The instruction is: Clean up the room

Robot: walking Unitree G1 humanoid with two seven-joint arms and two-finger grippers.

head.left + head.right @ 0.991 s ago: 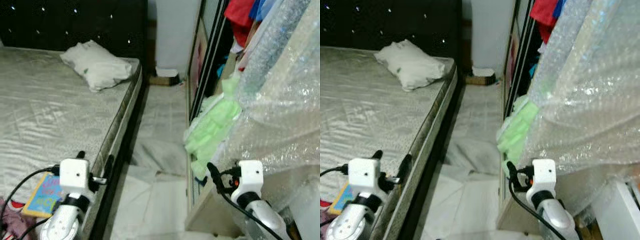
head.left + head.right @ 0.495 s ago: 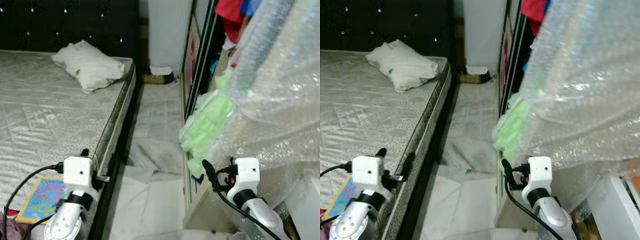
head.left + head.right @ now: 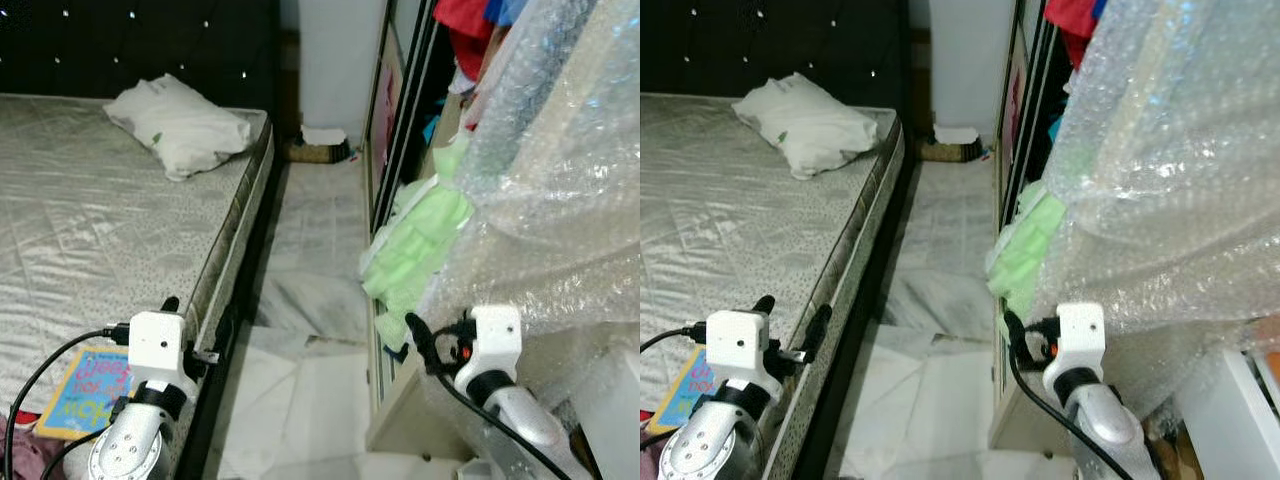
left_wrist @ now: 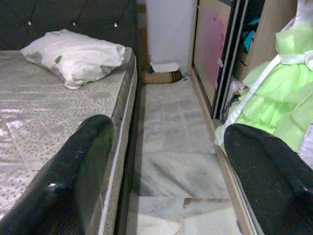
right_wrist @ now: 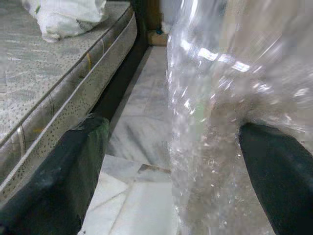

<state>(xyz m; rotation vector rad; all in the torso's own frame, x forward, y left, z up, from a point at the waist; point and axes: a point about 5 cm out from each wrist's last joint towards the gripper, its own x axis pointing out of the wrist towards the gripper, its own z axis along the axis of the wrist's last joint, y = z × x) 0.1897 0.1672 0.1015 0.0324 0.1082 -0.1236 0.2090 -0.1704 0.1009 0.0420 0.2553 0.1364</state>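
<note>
Marble floor [image 3: 315, 240] ran as a narrow aisle between a bed [image 3: 90, 230] on the robot's left and an open wardrobe [image 3: 400, 150] on its right, with a small box [image 3: 322, 150] at the far end. On the bed lay a white pillow [image 3: 180, 125] near the dark tufted headboard [image 3: 130, 45], and a colourful children's book [image 3: 88, 390] sat at the near edge beside a bit of dark red cloth [image 3: 20, 455]. A light green frilly dress [image 3: 415, 250] spilled out of the wardrobe toward the floor, next to a large sheet of bubble wrap [image 3: 560, 190]. The left tool [image 4: 161, 161] was held low by the mattress edge, its fingers spread wide and empty. The right tool [image 5: 171, 171] was likewise released and gripping nothing, with bubble wrap hanging just in front of it between the fingers. By my judgement the robot was at the approach stage, choosing what to tidy. The green dress looked the likeliest target, being nearest the right tool; the next move would call for stepping forward and reaching low past the bubble wrap
</note>
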